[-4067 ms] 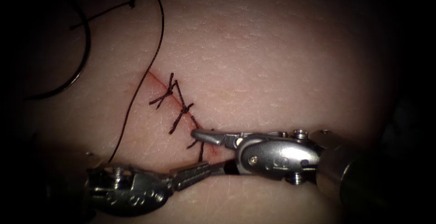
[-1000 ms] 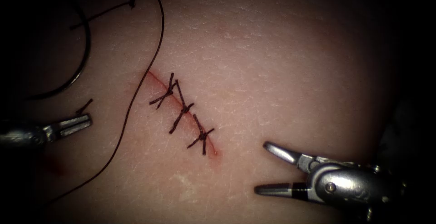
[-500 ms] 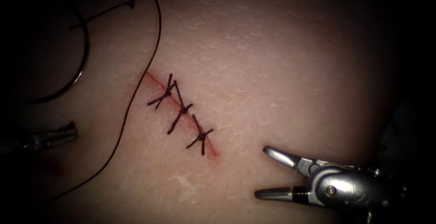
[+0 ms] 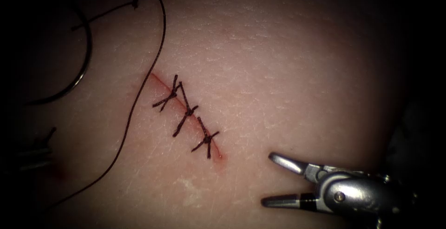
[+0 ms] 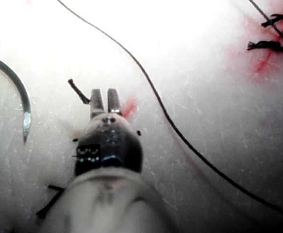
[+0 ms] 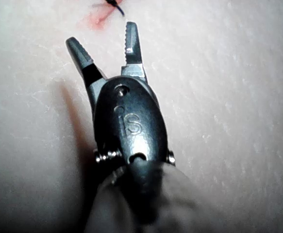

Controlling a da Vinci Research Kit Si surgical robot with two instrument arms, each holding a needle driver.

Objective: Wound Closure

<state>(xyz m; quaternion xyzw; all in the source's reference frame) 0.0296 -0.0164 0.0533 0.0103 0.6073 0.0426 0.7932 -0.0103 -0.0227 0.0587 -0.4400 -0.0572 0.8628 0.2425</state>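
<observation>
Nearest you, at the tissue's [image 4: 297,71] near right corner, your right claw [image 4: 268,179] stood wide open with nothing in it, to the right of the cut's [image 4: 160,84] near end. At the near left edge, your left claw [image 5: 105,92] was all but closed on a short cut end of thread [image 5: 77,90], just beside a smear of red fluid [image 5: 129,106].

Three knotted stitches [image 4: 186,114] crossed the cut. The long thread [image 4: 134,103] ran down the cut's left side, limp and light. It looked likely to drag and snag on anything that crossed it.

Toward the far left corner the needle [image 4: 85,68] lay flat on the surface, not in the tissue and held by neither claw. It looked stiff, thin and slippery. You would do best to grip it on the body of the curve, well back from the point [image 5: 25,127].

Bare tissue lay open to the right of the cut, while the left was crowded with thread.
</observation>
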